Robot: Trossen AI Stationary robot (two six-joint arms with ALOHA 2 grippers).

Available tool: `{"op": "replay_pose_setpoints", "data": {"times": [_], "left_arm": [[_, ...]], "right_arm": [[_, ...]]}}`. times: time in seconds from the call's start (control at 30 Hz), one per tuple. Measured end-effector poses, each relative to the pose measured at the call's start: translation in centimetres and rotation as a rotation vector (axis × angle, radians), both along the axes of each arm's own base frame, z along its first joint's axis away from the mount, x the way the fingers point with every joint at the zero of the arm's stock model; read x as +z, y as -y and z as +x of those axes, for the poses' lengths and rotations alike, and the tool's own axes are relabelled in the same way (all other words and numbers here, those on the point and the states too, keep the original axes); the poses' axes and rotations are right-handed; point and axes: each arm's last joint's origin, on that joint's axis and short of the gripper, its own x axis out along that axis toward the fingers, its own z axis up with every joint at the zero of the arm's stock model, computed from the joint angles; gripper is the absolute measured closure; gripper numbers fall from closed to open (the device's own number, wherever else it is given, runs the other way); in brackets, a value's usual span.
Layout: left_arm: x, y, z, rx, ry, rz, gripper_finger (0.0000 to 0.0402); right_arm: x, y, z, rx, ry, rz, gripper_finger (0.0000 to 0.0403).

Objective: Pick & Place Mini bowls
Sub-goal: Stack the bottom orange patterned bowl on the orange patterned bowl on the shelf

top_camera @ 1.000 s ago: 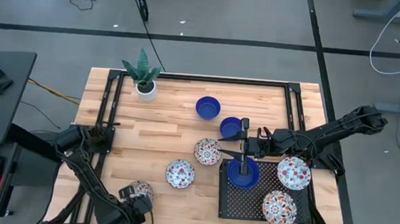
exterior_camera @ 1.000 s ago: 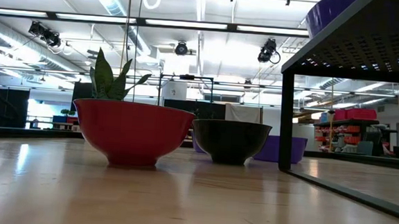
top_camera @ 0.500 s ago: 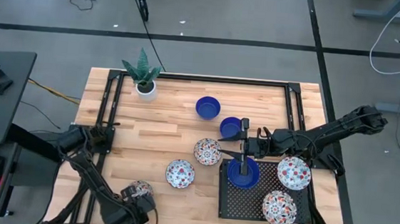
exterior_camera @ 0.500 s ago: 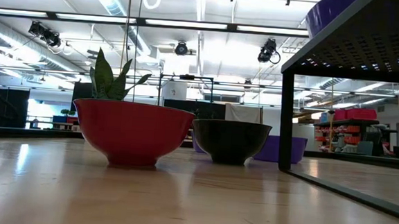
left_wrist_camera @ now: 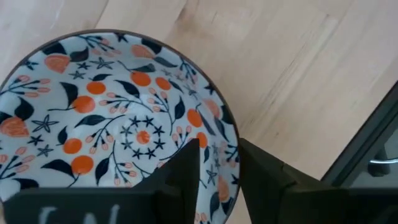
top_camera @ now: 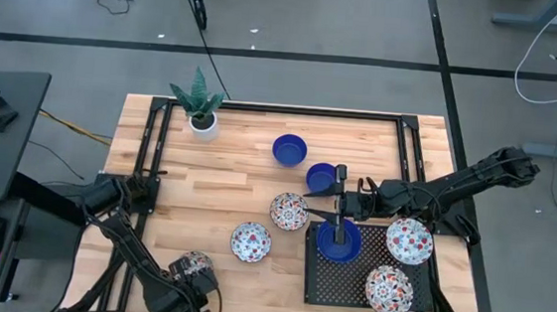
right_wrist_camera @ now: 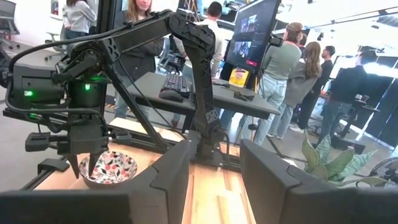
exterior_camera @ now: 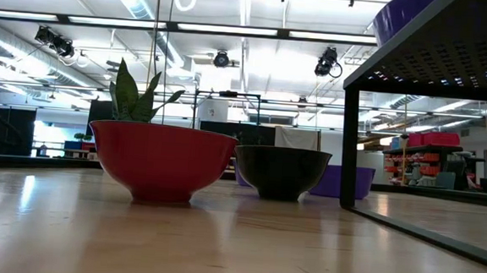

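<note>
One floral bowl's [left_wrist_camera: 118, 118] rim sits between the left gripper's [left_wrist_camera: 219, 177] parted fingers — ungripped.

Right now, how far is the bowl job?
Done: three bowls sit on the black tray, one blue and two patterned. In hand: the left gripper straddles the rim of a patterned bowl at the table's near edge. Left: two patterned and two blue bowls on the wood.
</note>
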Motion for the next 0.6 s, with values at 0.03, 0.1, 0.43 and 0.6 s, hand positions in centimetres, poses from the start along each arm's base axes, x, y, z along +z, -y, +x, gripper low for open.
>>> {"op": "replay_pose_setpoints", "data": {"times": [0.03, 0.1, 0.43, 0.6], "left_arm": [[0.0, 0.0, 0.0, 0.0, 0.001, 0.002, 0.0304], [0.0, 0.0, 0.0, -0.001, 0.001, 0.001, 0.0322], [0.6, -1.0, 0.8, -0.078, -0.019, 0.055, 0.0383], [2.9, -3.8, 3.7, -0.155, -0.053, 0.202, 0.0392]], "right_arm": [[0.0, 0.0, 0.0, 0.0, 0.0, 0.0, 0.0259], [0.0, 0.0, 0.0, -0.002, -0.001, 0.0, 0.0259], [0.1, -0.1, -0.2, 0.002, -0.004, -0.006, 0.0259], [0.4, -0.1, -1.1, 0.052, -0.044, -0.034, 0.0259]]}}
